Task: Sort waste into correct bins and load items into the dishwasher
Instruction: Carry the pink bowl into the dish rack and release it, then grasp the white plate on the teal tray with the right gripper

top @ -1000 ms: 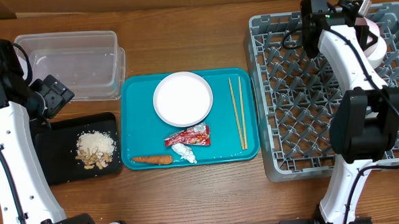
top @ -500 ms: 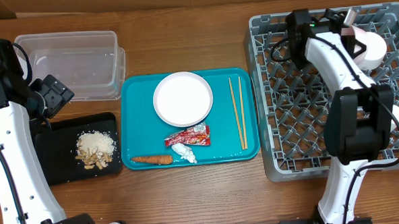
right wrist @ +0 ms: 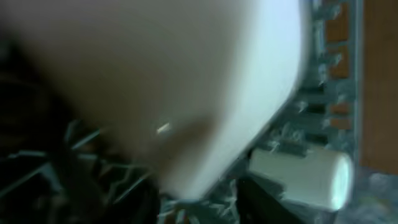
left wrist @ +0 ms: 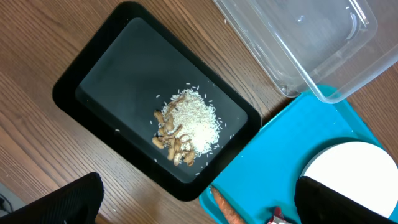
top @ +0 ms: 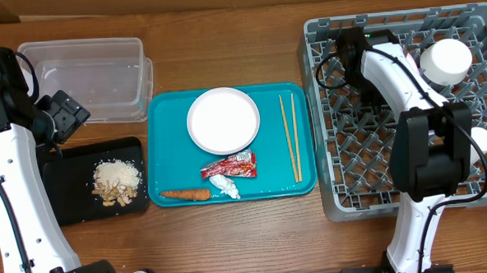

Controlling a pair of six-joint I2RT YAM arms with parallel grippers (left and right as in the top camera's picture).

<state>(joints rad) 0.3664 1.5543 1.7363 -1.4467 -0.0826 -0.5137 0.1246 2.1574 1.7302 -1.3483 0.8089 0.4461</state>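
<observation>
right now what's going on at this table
Two robot arms are clearing a meal. The right arm is over the grey dish rack, where a white bowl and a cup already sit. The left gripper hangs open by the black tray holding food scraps. The plate, chopsticks, wrapper, tissue and carrot stick lie on the teal tray.

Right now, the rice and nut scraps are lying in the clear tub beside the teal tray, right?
No. The scraps lie in the black tray beside the teal tray, not in the clear tub. The left wrist view shows it.
</observation>
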